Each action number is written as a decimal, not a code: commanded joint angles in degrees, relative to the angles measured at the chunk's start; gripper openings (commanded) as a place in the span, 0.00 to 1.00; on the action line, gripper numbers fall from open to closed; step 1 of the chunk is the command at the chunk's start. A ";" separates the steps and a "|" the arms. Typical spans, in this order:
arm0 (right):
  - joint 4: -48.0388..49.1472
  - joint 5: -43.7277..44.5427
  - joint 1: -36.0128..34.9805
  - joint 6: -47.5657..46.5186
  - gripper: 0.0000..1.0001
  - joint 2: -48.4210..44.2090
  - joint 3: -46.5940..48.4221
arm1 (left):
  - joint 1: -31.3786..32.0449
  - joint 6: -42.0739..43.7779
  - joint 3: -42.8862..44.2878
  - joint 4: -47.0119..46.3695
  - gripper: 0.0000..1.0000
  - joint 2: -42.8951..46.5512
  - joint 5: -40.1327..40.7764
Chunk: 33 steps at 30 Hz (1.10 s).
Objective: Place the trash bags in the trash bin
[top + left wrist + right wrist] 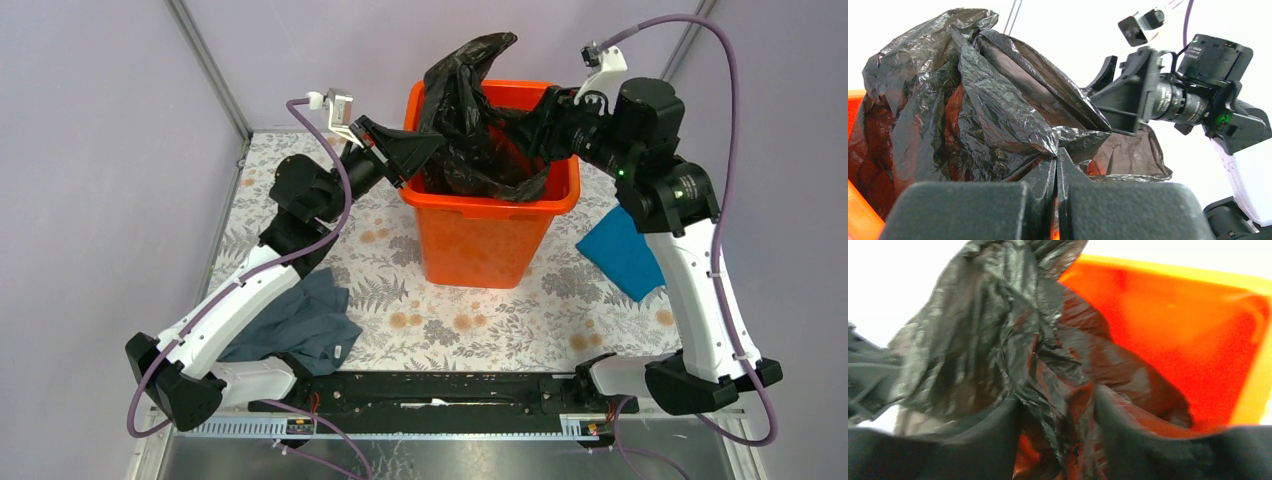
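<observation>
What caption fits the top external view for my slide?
Black trash bag partly inside the orange trash bin; left gripper shut on its film, right gripper open.

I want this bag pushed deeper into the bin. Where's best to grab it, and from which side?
Probably the crumpled peak of the trash bag, standing free above the trash bin. Come from above, jaws across the ridge.

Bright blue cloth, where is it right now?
In the top view, the bright blue cloth lies on the table, right of the orange bin, beside the right arm.
</observation>
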State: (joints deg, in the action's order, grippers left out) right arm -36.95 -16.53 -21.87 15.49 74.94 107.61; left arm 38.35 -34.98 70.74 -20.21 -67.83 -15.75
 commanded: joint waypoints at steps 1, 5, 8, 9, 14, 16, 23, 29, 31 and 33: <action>6.47 15.03 -0.49 2.42 0.41 -2.43 -4.63 | -0.03 0.27 1.38 -1.83 0.00 2.18 0.49; 15.25 37.47 -0.52 9.72 0.00 -10.30 -16.36 | -0.09 0.89 -6.73 -2.45 0.00 11.22 17.73; 23.92 42.46 -0.54 12.13 0.00 -18.20 -28.08 | -0.12 -2.97 -14.44 -2.84 0.00 17.21 26.08; 26.39 41.22 -0.53 13.09 0.00 -20.44 -31.56 | -0.12 -4.36 -15.97 -2.98 0.00 18.09 25.52; 28.62 27.89 -0.47 15.19 0.07 -26.41 -38.26 | -0.14 -10.37 -19.08 -3.02 0.00 19.49 18.69; 27.82 23.04 -0.49 13.00 0.24 -27.08 -37.52 | -0.13 -12.45 -20.32 -4.12 0.00 20.50 17.65; 15.12 11.36 -0.51 -7.25 0.76 -25.93 -29.55 | -0.12 -15.76 -25.48 -6.61 0.00 25.34 16.45; 9.44 13.89 -0.52 -5.12 0.99 -22.16 -22.55 | -0.12 -18.39 -29.77 -7.52 0.00 29.71 16.01; 9.98 8.09 -0.51 -0.62 1.00 -20.81 -22.30 | -0.14 -19.66 -30.59 -8.65 0.00 29.54 14.67; 11.39 3.67 -0.52 4.11 1.00 -19.68 -22.71 | -0.12 -20.99 -31.37 -10.15 0.00 28.80 13.68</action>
State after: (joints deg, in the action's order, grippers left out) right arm -25.39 -4.38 -22.52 12.93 52.90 83.66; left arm 38.39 -52.73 40.62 -25.15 -38.30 0.27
